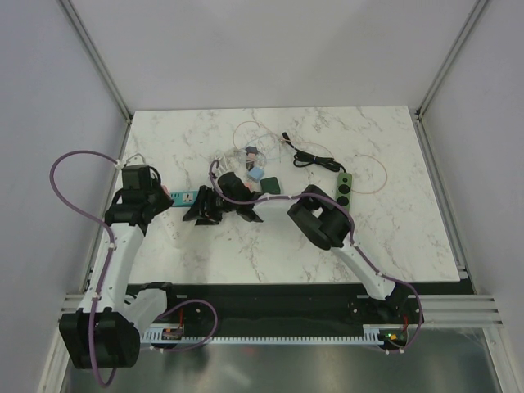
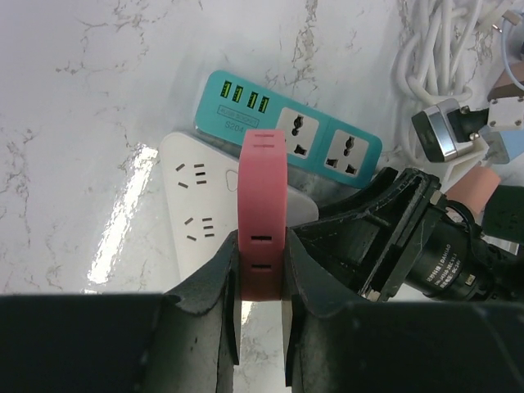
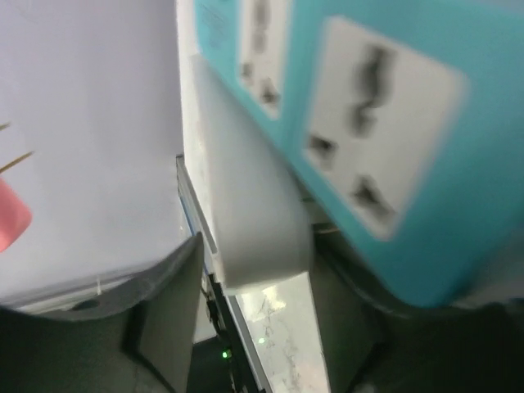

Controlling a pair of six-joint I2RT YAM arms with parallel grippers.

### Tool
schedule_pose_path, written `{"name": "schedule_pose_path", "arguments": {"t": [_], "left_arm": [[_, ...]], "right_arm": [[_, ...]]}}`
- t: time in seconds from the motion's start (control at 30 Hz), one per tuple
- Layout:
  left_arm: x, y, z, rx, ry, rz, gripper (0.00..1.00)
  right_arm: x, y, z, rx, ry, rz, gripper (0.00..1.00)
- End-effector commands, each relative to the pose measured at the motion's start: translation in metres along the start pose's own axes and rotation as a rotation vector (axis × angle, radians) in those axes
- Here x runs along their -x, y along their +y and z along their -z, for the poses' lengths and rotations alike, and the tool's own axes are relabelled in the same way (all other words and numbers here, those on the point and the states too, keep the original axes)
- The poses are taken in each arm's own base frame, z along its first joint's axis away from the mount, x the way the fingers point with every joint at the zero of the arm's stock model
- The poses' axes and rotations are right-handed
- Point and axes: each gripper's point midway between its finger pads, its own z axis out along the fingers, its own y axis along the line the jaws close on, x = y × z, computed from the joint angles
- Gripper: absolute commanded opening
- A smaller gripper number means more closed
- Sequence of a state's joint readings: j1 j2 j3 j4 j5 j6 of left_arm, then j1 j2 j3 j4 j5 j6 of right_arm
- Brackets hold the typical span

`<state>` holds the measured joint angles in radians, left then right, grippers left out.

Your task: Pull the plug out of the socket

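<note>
The plug [image 2: 262,192], a narrow pink block with slots, stands over the white socket strip [image 2: 196,196]; my left gripper [image 2: 262,262] is shut on its near end. In the top view the left gripper [image 1: 160,214] sits beside the right gripper [image 1: 201,214], which covers the right ends of the strips. The blurred right wrist view shows the right gripper [image 3: 262,270] open around the end of the white socket strip [image 3: 254,221], with a gap at the left finger [image 3: 164,303]. A pink edge of the plug [image 3: 12,221] shows at far left.
A teal power strip [image 2: 286,131] lies just behind the white one and fills the upper right wrist view [image 3: 385,123]. Loose adapters [image 2: 446,135] and a white cable bundle [image 2: 442,49] lie to the right. A green power strip [image 1: 345,184] with black cord lies farther right.
</note>
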<state>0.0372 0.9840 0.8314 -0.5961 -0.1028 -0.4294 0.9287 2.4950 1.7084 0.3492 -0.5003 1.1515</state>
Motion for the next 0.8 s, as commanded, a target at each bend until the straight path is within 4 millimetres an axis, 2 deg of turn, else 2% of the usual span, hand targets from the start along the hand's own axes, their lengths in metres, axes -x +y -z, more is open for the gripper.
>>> {"name": "schedule_pose_path", "arguments": {"t": [0.0,0.07,0.1,0.17,0.2,0.27,0.3,0.37,0.4,0.47,0.5,0.57,0.63,0.67,0.7,0.73,0.77], "left_arm": [[0.010,-0.004,0.001,-0.011,-0.042,0.014,0.02],[0.012,-0.003,0.002,-0.006,-0.049,0.016,0.02],[0.012,-0.002,0.003,-0.006,-0.051,0.016,0.02],[0.013,-0.002,0.003,-0.003,-0.056,0.019,0.02],[0.013,-0.002,0.003,-0.003,-0.056,0.018,0.02],[0.012,-0.001,0.003,-0.001,-0.055,0.018,0.02],[0.013,-0.001,0.003,0.000,-0.057,0.019,0.02],[0.013,-0.002,0.003,-0.004,-0.055,0.019,0.02],[0.013,-0.003,0.003,-0.007,-0.054,0.019,0.02],[0.012,-0.005,0.004,-0.022,-0.050,0.018,0.02],[0.012,-0.007,0.004,-0.030,-0.049,0.019,0.02],[0.008,-0.011,0.002,-0.055,-0.038,0.025,0.02],[0.001,-0.020,0.001,-0.094,-0.004,0.040,0.02],[-0.004,-0.025,-0.001,-0.110,0.018,0.035,0.02],[-0.004,-0.028,-0.001,-0.119,0.023,0.045,0.02],[-0.013,-0.041,0.002,-0.155,0.042,0.017,0.02],[-0.015,-0.048,0.005,-0.175,0.044,0.016,0.02]], "right_arm": [[-0.006,-0.002,0.006,-0.087,0.005,0.111,0.68],[-0.004,0.001,0.012,-0.109,0.004,0.160,0.80],[0.000,0.012,0.017,-0.099,-0.006,0.182,0.83],[0.000,0.016,0.023,-0.110,-0.010,0.221,0.91],[0.003,0.026,0.030,-0.109,-0.021,0.237,0.97],[0.003,0.025,0.039,-0.137,-0.030,0.281,0.98],[0.007,0.035,0.048,-0.137,-0.043,0.298,0.98],[0.006,0.032,0.060,-0.170,-0.054,0.321,0.98],[0.010,0.046,0.072,-0.164,-0.073,0.357,0.98],[0.013,0.037,0.088,-0.220,-0.095,0.375,0.98],[0.016,0.043,0.102,-0.226,-0.118,0.413,0.98],[0.023,0.031,0.125,-0.307,-0.141,0.421,0.98],[0.032,0.027,0.156,-0.356,-0.196,0.445,0.98],[0.045,0.035,0.179,-0.353,-0.244,0.448,0.98],[0.050,0.032,0.192,-0.365,-0.264,0.451,0.98],[0.046,0.014,0.206,-0.404,-0.256,0.457,0.98],[0.054,0.006,0.222,-0.429,-0.280,0.452,0.98]]}}
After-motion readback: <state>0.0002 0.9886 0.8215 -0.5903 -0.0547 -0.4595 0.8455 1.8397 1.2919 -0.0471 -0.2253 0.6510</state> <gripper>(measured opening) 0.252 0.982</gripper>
